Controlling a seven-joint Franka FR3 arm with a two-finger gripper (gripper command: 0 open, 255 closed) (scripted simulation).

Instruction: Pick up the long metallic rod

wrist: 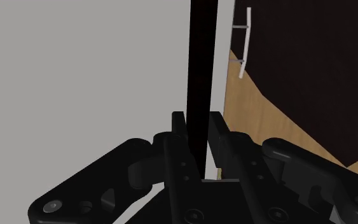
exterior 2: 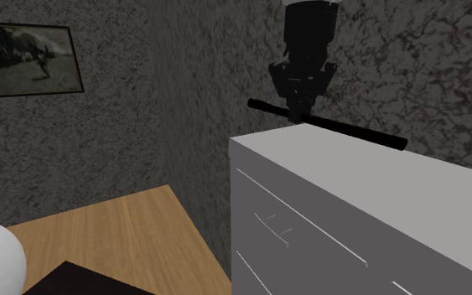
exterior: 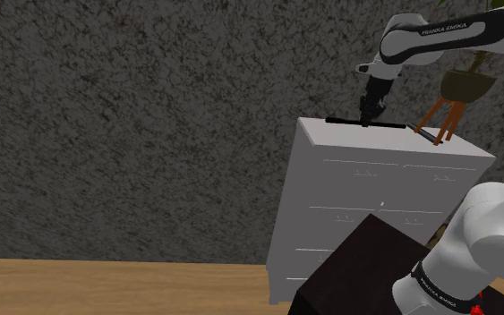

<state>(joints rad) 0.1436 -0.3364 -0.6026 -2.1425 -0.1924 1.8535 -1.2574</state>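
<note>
The long rod (exterior: 386, 124) is drawn black and runs level in the air above the front of the white dresser's top (exterior: 393, 143). My gripper (exterior: 367, 116) comes down on it from above, left of the rod's middle in the shoulder view, and is shut on it. In the second exterior view the rod (exterior 2: 351, 128) sticks out both sides of the gripper (exterior 2: 299, 113), one end past the dresser's corner (exterior 2: 242, 147). The wrist view has the rod (wrist: 203, 70) clasped between both fingers (wrist: 179, 130). The rod does not touch the dresser top.
A potted plant on orange legs (exterior: 445, 112) stands on the dresser's end at the shoulder view's right, with a small dark object (exterior: 428, 135) before it. The dark stand (exterior: 357, 277) sits below, on a wooden floor (exterior: 106, 286). A framed picture (exterior 2: 24, 59) hangs on the rough grey wall.
</note>
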